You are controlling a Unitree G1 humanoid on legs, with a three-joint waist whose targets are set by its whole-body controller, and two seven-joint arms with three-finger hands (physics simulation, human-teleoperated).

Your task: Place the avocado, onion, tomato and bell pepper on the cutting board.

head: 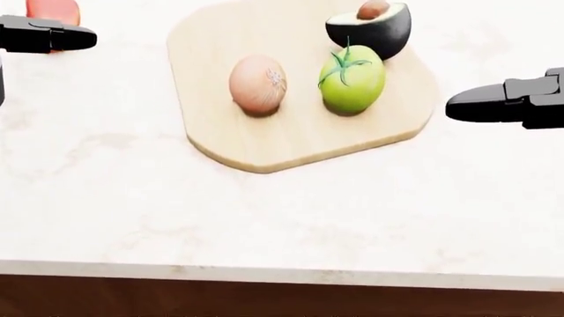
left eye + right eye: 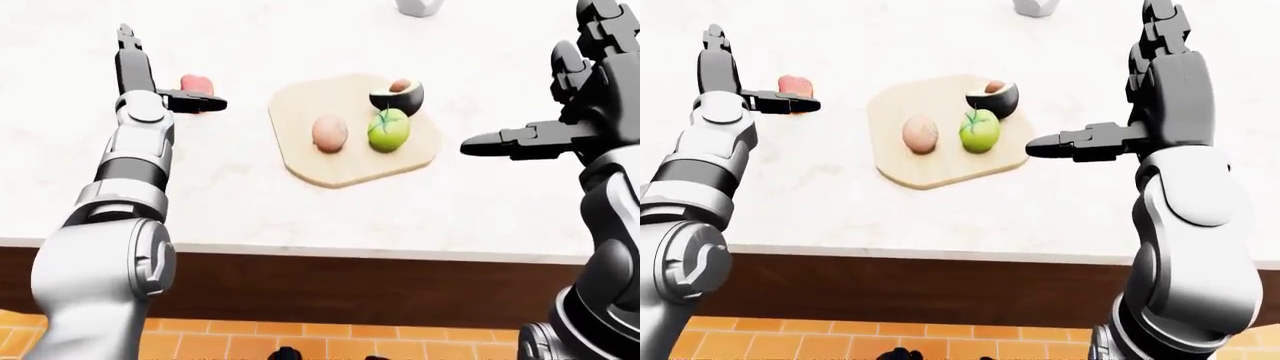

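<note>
the cutting board [image 1: 291, 142] is seen lying on the pale marble counter [image 1: 264, 224], and three of the task's things are carried on it: the onion [image 1: 257, 84] toward its left part, the green tomato [image 1: 352, 79] just to the right of the onion, and the halved avocado [image 1: 368, 28] (pit showing) just above the tomato in the head view, near the board's upper right edge. the red bell pepper [image 2: 196, 83] is found off the board, well to its left on the counter. the left hand [image 2: 165, 101] is held beside the pepper with fingers spread, one pointing toward the board; nothing is gripped. the right hand [image 2: 1110, 127] is held to the right of the board, fingers spread, empty.
</note>
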